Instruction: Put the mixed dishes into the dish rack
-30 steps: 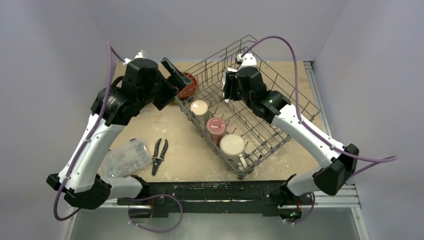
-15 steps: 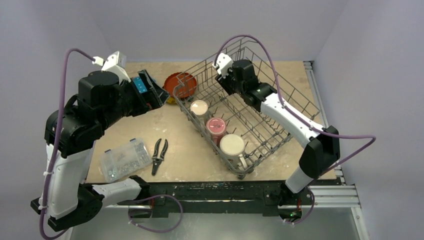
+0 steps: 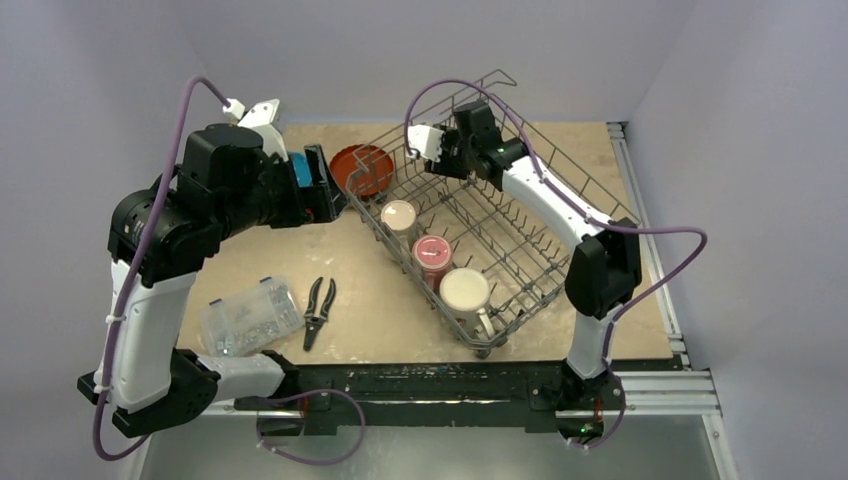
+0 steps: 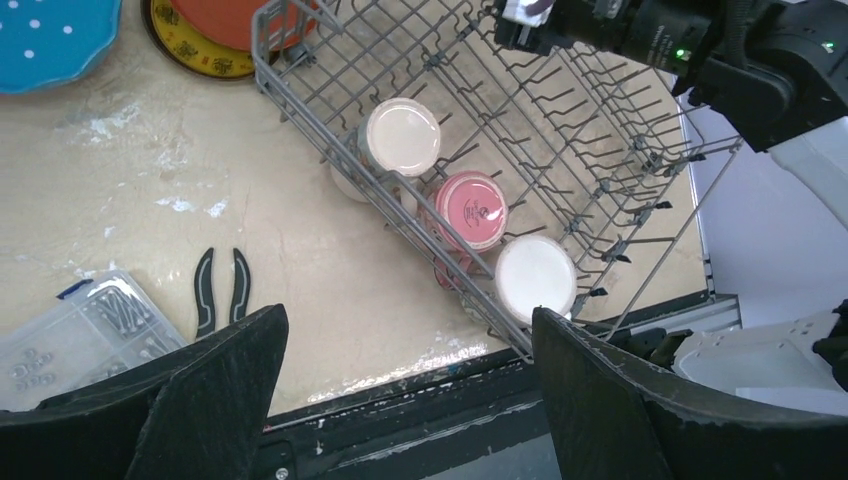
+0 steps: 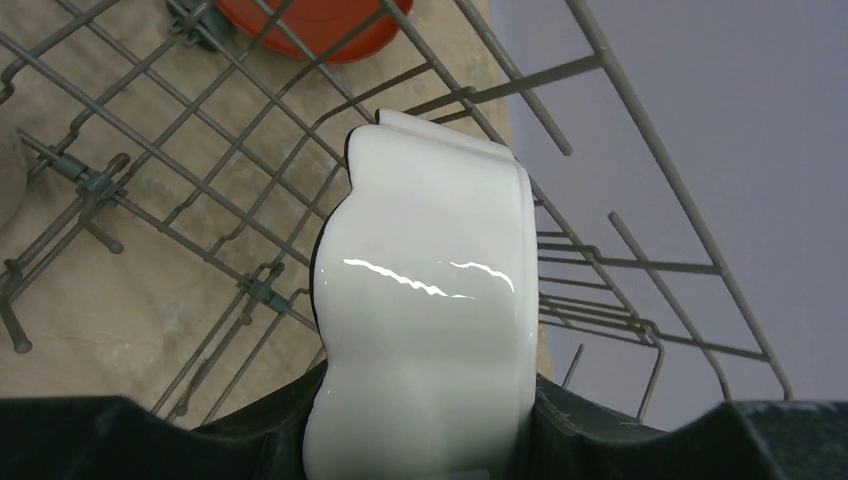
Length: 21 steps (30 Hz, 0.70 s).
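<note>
Since a second ago your right arm has swung the white fluted bowl (image 5: 420, 300) over to the far left corner of the dish rack (image 3: 545, 270), and your left arm has backed off the red-orange plate (image 3: 362, 168). Right gripper (image 5: 420, 435) is part-closed and clamped on the bowl's sides, bowl up on edge over the tines. Can't tell if it touches the wires. Left gripper (image 4: 408, 335) hangs wide open and empty above the worktop (image 4: 120, 200), just beside the rack.
</note>
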{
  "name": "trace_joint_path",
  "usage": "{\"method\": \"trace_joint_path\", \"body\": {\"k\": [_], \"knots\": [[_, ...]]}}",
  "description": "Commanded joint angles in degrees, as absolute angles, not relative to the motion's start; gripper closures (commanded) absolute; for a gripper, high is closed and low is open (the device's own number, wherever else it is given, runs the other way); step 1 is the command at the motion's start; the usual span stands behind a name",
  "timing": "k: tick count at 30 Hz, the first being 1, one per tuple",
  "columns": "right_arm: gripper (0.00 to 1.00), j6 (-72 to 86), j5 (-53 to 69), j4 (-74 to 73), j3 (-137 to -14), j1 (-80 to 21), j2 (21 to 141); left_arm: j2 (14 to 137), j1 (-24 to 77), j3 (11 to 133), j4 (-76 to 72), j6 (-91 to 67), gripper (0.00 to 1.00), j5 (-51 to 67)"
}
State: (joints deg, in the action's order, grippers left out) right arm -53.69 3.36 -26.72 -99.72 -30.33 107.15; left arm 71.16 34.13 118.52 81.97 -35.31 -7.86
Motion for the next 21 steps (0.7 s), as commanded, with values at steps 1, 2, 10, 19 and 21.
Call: {"method": "trace_joint_path", "body": {"k": [1,2,10,19,21], "knots": [[1.0,-63.98,6.31,-26.89,-104.16,-30.75,106.17,71.56,33.74,121.98,81.74,-30.66,0.1,-6.85],[1.0,-64.47,6.62,-26.56,-103.8,-30.8,106.31,71.67,33.65,121.87,81.48,-30.32,0.1,-6.73],[1.0,-69.01,3.75,-16.81,-96.62,-33.14,107.73,71.57,33.27,120.01,80.8,-29.79,0.1,-6.06],[0.82,-70.56,0.93,-12.92,-93.69,-35.2,109.44,69.28,32.98,117.24,79.63,-31.04,0.1,-6.91],[0.72,-70.18,0.71,-12.16,-92.75,-35.2,109.42,68.87,33.04,116.74,79.5,-31.41,0.1,-6.97]]}}
